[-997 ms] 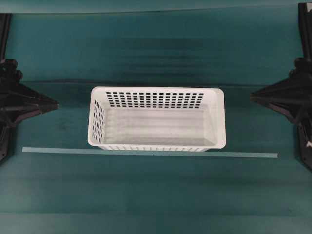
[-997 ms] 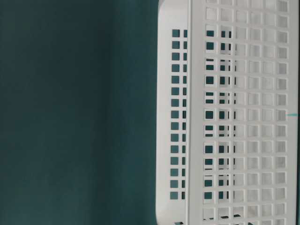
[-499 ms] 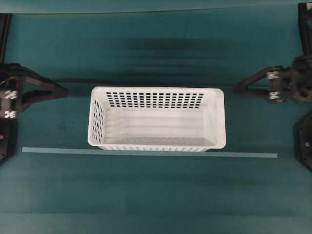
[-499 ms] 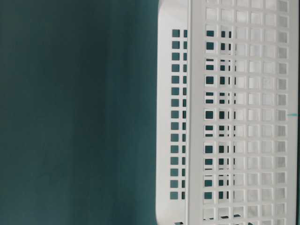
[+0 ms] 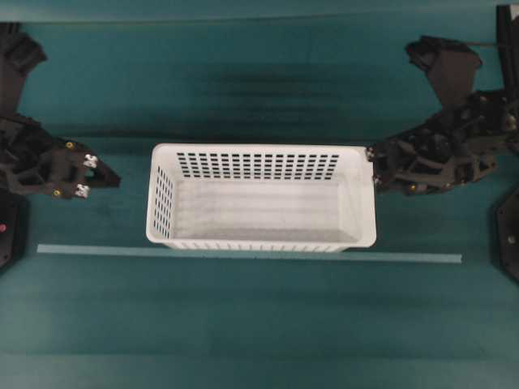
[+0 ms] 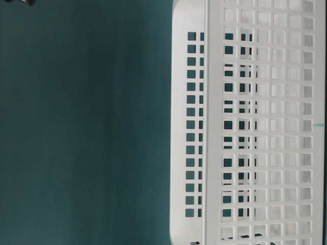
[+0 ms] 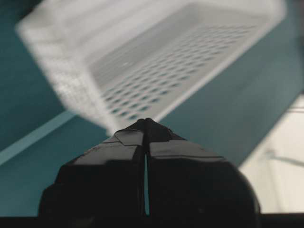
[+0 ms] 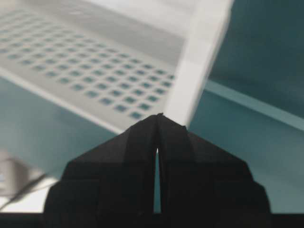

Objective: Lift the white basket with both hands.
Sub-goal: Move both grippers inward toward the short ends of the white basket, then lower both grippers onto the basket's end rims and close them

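White basket (image 5: 261, 197) is sitting centre frame in the overhead view, flat on the green surface (image 5: 259, 324), its lower edge lying along the pale tape line (image 5: 405, 258). Nothing is lifted yet.

Left gripper (image 5: 104, 177) is sitting mid-left, clear of the basket's left wall with a visible gap. Fingers (image 7: 128, 137) are pressed together and holding nothing; the wrist view shows them pointing at the basket's near corner.

Right gripper (image 5: 371, 162) is sitting just beside the basket's upper-right rim corner; I can't tell whether it is touching. Fingers (image 8: 145, 130) are also pinched together with nothing between them, tip aimed at the corner post.

Risks as I'm reading them:
- Both sets of fingers are closed. If they keep going in like this they're going to butt into the walls instead of straddling the rim, so no grip and a shoved basket.
- Right side is much nearer than left. Contact on one side first is likely to push the basket leftward or twist it off the tape line.
- Both are approaching corners, not mid-wall. A corner grip on thin slotted plastic is going to flex or slip, tilting the basket on lift.
- Uneven lift timing is going to tip it toward the later side.

The table-level view shows only the basket wall, so rim clearance isn't confirmed there.
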{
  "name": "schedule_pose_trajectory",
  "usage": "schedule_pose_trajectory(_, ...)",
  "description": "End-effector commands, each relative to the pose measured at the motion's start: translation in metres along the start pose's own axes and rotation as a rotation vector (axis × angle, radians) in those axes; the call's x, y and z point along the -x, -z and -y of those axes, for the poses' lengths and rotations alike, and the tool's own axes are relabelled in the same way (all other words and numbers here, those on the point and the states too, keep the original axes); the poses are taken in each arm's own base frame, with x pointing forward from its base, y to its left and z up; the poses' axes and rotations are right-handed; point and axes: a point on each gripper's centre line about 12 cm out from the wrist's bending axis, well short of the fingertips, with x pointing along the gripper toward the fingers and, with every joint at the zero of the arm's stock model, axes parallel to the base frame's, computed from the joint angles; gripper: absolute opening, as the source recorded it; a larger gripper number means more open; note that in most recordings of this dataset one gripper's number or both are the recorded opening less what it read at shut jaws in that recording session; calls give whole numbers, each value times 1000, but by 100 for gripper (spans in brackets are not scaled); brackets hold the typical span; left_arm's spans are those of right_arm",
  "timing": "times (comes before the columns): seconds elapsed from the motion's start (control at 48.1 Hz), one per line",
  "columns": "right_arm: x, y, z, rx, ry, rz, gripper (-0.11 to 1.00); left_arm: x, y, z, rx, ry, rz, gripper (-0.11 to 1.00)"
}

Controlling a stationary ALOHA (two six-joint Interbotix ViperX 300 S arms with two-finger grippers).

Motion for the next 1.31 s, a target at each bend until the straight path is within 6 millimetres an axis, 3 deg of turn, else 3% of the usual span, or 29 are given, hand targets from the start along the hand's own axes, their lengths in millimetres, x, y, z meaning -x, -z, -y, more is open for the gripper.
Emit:
schedule_pose_trajectory(0.0,-7,-2,-4,19,97,-26,0,-9,-3,4,3,-78,-31,-3)
schedule_pose_trajectory(0.166,-11,-2,-4,21,206,-77,0,-26,-5,10,3,-203,-87,-3)
schedule_pose_trajectory(0.416,-17,-4,0,19,236,-83,0,-36,-8,18,-5,-268,-119,-3)
schedule_pose_trajectory(0.603,-18,-7,-3,27,201,-54,1,-37,-8,18,-8,-254,-111,-2)
schedule_pose_trajectory(0.769,-24,-13,-12,23,97,3,8,-37,-8,19,-10,-246,-108,4)
schedule_pose_trajectory(0.935,-31,-11,-11,-3,66,7,37,-39,-9,19,-9,-223,-98,28)
schedule_pose_trajectory(1.164,-35,-9,-4,-45,87,0,84,-47,-7,15,1,-215,-93,90)
schedule_pose_trajectory(1.226,-36,-9,-3,-46,93,-2,89,-50,-7,13,3,-217,-90,97)
schedule_pose_trajectory(1.288,-39,-9,-2,-48,104,-7,91,-53,-9,11,10,-217,-87,96)
